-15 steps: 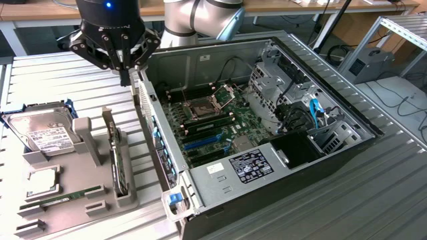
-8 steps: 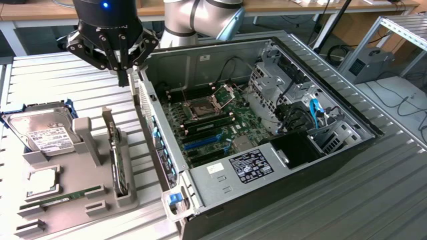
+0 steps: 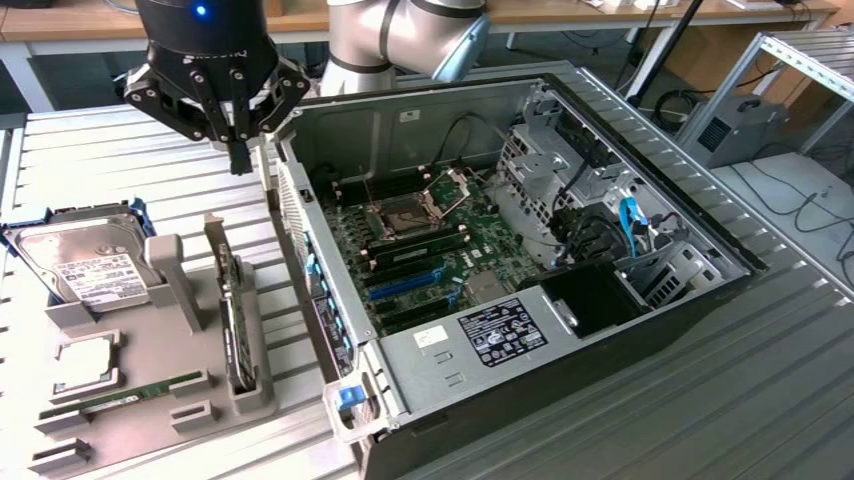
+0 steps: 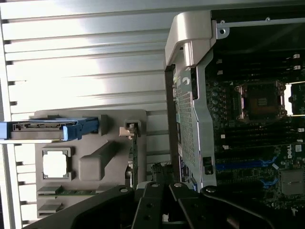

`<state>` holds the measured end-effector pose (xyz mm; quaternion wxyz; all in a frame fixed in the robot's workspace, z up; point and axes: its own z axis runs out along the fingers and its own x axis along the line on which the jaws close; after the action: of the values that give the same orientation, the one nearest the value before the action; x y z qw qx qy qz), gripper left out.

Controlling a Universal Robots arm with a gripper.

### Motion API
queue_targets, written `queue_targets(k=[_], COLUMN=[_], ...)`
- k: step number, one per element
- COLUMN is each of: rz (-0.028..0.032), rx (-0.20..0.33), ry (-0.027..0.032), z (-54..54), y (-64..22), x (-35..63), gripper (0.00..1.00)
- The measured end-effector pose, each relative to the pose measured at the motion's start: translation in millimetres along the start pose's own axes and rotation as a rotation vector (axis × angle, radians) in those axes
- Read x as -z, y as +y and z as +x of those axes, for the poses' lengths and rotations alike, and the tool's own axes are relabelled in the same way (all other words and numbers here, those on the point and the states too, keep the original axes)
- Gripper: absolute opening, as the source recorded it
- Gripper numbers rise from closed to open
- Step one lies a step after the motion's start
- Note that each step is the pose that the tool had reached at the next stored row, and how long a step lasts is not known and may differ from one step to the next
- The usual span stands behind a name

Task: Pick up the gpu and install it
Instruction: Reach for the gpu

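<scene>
The black gripper [image 3: 238,152], shut and empty, hangs near the thin green gpu card [image 3: 236,325] at the grey tray's [image 3: 154,340] edge. Lowered unopened, it could jab the card.

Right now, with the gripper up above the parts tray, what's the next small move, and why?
Probably open the jaws. The gripper hangs shut and empty roughly above the gpu, which stands on edge in its slot in the grey tray, untouched. Shut fingers could not straddle the card, so opening seems to come before any descent.
</scene>
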<state>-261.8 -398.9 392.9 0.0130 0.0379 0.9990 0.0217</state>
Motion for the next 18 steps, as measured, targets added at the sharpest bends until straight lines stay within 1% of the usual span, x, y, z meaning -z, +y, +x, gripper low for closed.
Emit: queue_targets(k=[14,18], rz=[0.0000,0.0000], rx=[0.000,0.000], ry=[-0.0001,-0.0001], z=[10.8,11.6], y=[-0.8,-0.9], x=[0.2,0.2], gripper=[0.11,0.11])
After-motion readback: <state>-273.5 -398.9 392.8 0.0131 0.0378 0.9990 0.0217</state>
